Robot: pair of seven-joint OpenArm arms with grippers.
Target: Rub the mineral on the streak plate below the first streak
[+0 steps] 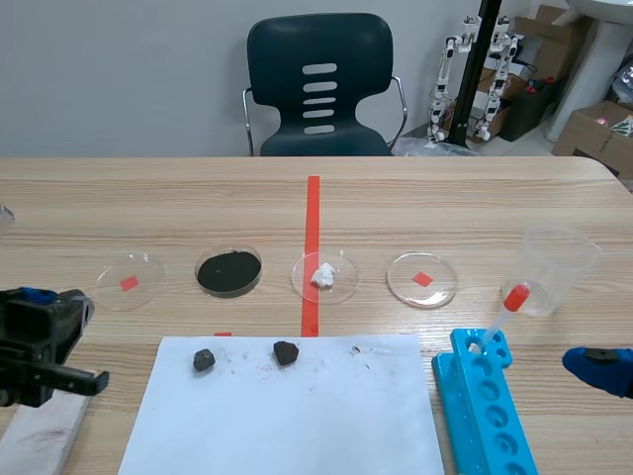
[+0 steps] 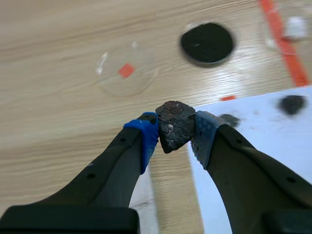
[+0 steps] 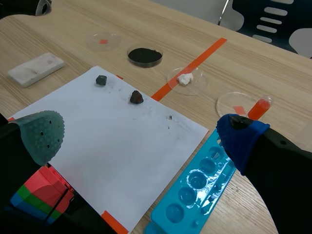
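Mineral (image 2: 174, 126) sat clamped in the left claw (image 2: 175, 130) at the desk's (image 1: 445, 198) near left, close to the white streak plate (image 1: 40, 435); the right claw (image 3: 141, 136) stood open beside the blue rack (image 1: 485, 406).

From where I stand I count four petri dishes (image 1: 129, 281) (image 1: 228, 270) (image 1: 324, 276) (image 1: 422, 279), three dark mineral lumps (image 1: 204, 360) (image 1: 286, 352) (image 2: 174, 125), one white paper sheet (image 1: 297, 421), one blue tube rack (image 1: 490, 416), one red-bulbed dropper (image 1: 515, 296), one clear beaker (image 1: 559, 265), one white streak plate (image 3: 36, 68), one stack of coloured blocks (image 3: 41, 195), and one dark chair (image 1: 318, 89) behind the surface (image 1: 148, 198). Two dishes hold a red square each.
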